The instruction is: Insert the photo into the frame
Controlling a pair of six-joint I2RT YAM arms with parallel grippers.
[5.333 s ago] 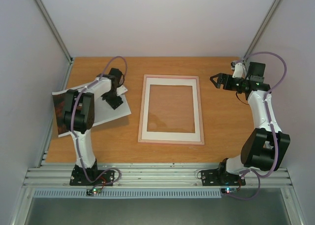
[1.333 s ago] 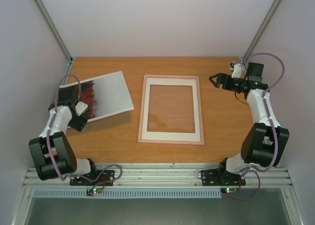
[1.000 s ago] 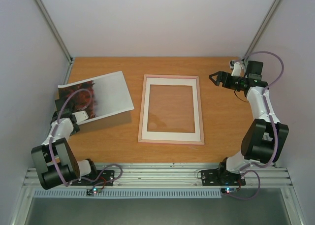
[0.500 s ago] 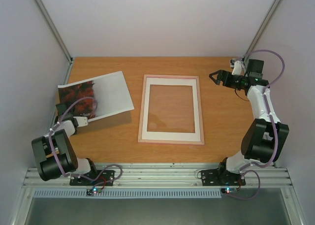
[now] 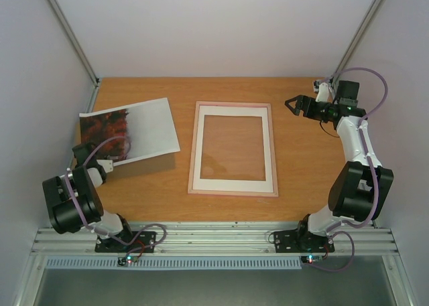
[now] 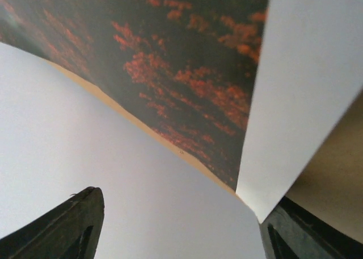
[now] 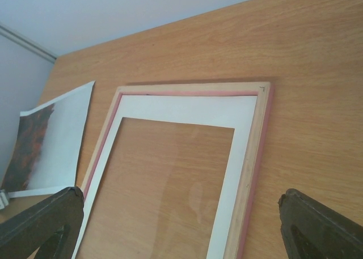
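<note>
Orange wood table [image 5: 301, 172], pink-rimmed frame [image 5: 233, 104] flat in the middle with a white mat [image 5: 232, 183] in it, photo [image 5: 134, 128] off left.

Orange-brown wooden tabletop [image 5: 301, 179] fills the middle of the overhead view, with a white rectangular cut-out mat border [image 5: 231, 185] lying flat at its centre. Plain white walls [image 5: 214, 31] enclose it on three sides; a ribbed aluminium rail [image 5: 214, 238] spans the bottom edge.

A bare strip of worktop [image 5: 186, 128] runs between the photo [image 5: 134, 128] and the frame [image 5: 232, 149], while the side wall [image 5: 40, 118] stands close beside the photo's left edge.
</note>
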